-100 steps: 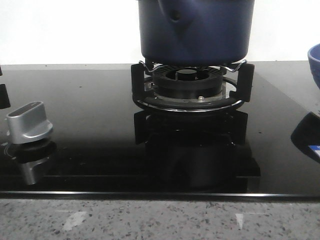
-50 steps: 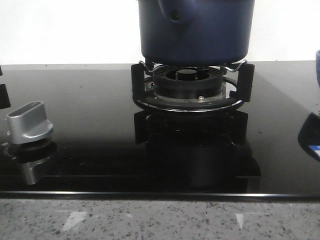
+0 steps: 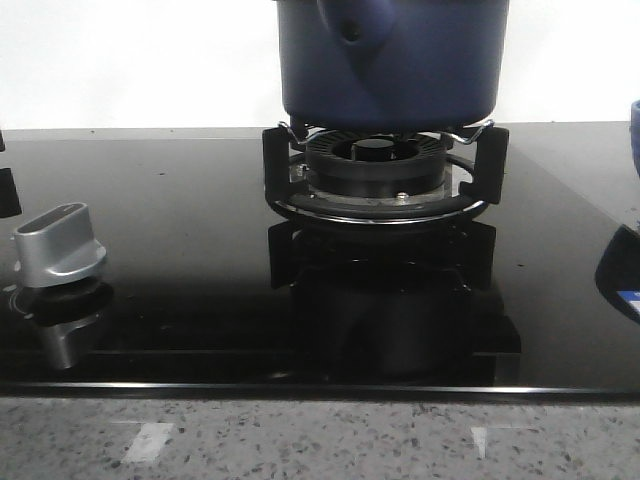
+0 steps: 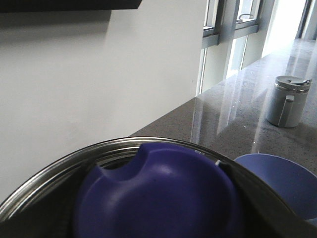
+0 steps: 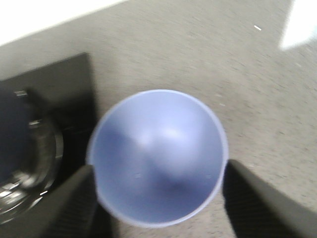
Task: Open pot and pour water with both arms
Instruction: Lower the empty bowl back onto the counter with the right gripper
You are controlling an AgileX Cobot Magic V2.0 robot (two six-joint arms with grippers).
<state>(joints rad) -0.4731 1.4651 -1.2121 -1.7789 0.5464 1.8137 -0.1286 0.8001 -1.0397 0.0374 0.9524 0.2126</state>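
The dark navy pot (image 3: 392, 60) stands on the burner grate (image 3: 380, 185), with its handle mount and small hole (image 3: 349, 32) facing me; its top is cut off by the frame. In the left wrist view my left gripper (image 4: 153, 210) is shut on the lid's blue knob (image 4: 163, 188), with the lid's steel rim (image 4: 148, 143) around it. My right gripper (image 5: 158, 198) is shut on a lighter-blue bowl (image 5: 158, 153), one finger on each side of it. In the front view only a sliver of the bowl (image 3: 636, 120) shows at the right edge.
A silver stove knob (image 3: 58, 245) sits at the left on the black glass cooktop (image 3: 180, 230). A speckled counter edge (image 3: 320, 440) runs along the front. A grey lidded canister (image 4: 287, 101) stands on the counter beyond the bowl (image 4: 280, 181). A white wall is behind.
The lighter-blue bowl has moved right, almost out of the front view. The pot's handle mount has not shifted. The stove has not changed.
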